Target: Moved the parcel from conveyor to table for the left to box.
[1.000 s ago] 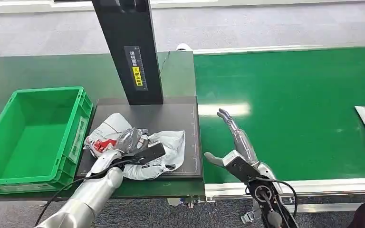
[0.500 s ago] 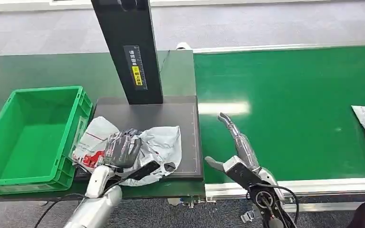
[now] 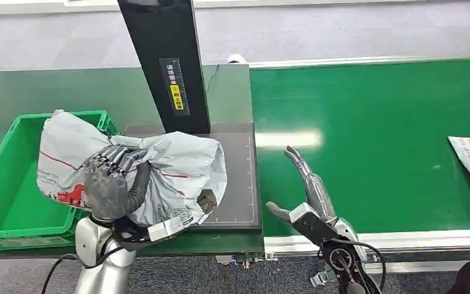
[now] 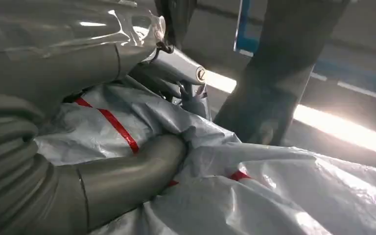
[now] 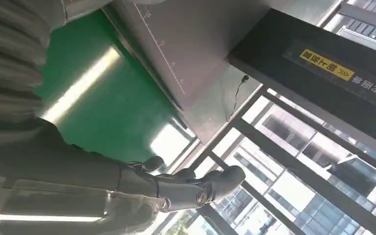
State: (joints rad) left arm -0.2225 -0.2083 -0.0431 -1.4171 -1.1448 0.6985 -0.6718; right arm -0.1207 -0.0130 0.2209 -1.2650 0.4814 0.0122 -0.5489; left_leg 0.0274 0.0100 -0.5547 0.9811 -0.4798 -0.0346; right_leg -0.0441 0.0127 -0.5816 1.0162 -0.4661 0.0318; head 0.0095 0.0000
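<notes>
Up close, thumb (image 4: 127, 181) pressing parcel (image 4: 254, 196).

The left hand (image 3: 111, 184) is raised on an upright forearm, fingers curled and gripping the parcel (image 3: 177, 171). The right hand (image 3: 306, 196) stretches forward right of the parcel, fingers straight and apart, holding nothing.

The left arm (image 3: 101, 260) is a smooth silver tube with a thin black cable trailing off its side. Its left hand (image 3: 111, 180) is dark grey, with segmented, glossy fingers and a thick grey thumb (image 4: 127, 176) behind a ribbed grey cover. The right hand (image 3: 309, 196) has silver-grey fingers on a black palm block; below it, a black wrist piece carries a round fitting and looping black cables.
</notes>
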